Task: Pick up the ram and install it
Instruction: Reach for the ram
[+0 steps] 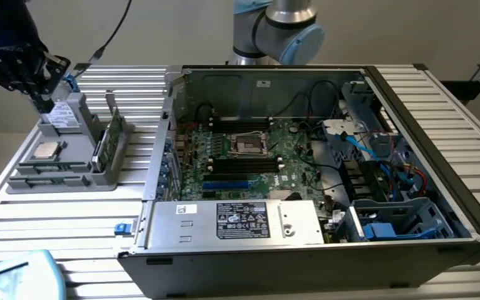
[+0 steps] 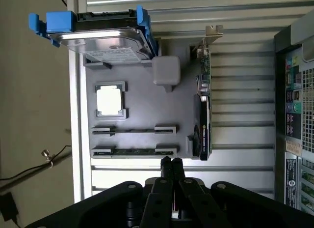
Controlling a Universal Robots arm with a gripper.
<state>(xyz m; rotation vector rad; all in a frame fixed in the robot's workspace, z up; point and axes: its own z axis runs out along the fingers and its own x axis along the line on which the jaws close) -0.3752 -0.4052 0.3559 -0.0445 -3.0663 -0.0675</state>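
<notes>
The ram (image 2: 133, 152) is a thin green stick lying in the last slot of a grey holder (image 2: 142, 105), the slot farthest from the drive. My gripper (image 2: 171, 162) is shut with nothing between its fingers and hangs above the holder, its tips just off the ram's slot in the wrist view. From the exterior view the gripper (image 1: 44, 97) sits high over the holder (image 1: 65, 172) at that view's left. The open computer case (image 1: 440, 187) lies on its side, and its motherboard (image 1: 249, 147) shows dark memory slots (image 1: 242, 165).
The holder also carries a silver drive with blue clips (image 2: 98, 34), a square silver processor chip (image 2: 109, 100) and an upright expansion card (image 2: 204, 115). A power supply (image 1: 235, 220) fills the case's front. Cables (image 1: 390, 156) crowd its right side. A slatted metal table (image 1: 48, 219) bears everything.
</notes>
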